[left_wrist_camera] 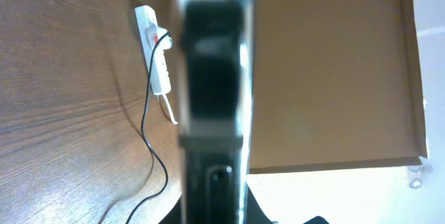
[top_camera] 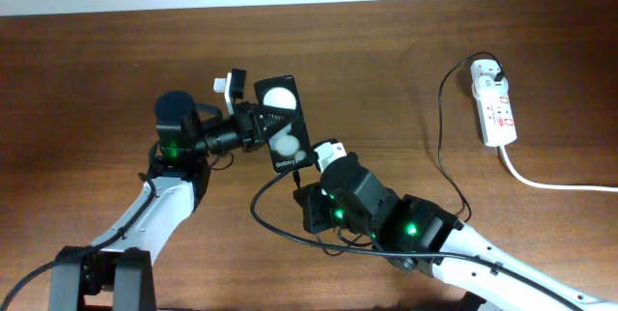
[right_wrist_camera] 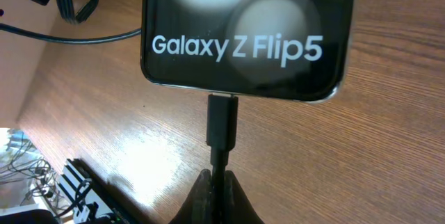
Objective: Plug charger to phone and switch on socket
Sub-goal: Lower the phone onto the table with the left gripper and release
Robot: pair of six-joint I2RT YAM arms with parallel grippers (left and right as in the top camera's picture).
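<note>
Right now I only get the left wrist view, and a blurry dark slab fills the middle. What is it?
Observer: A black phone. The right wrist view reads "Galaxy Z Flip5" on its face.
Operator: Who is holding it?
Observer: In the overhead view, the left end effector grips its side edge.
Operator: Is the charger in?
Observer: The right end effector pinches the black connector, whose tip meets the phone's bottom edge. I cannot tell whether it is fully seated.
</note>
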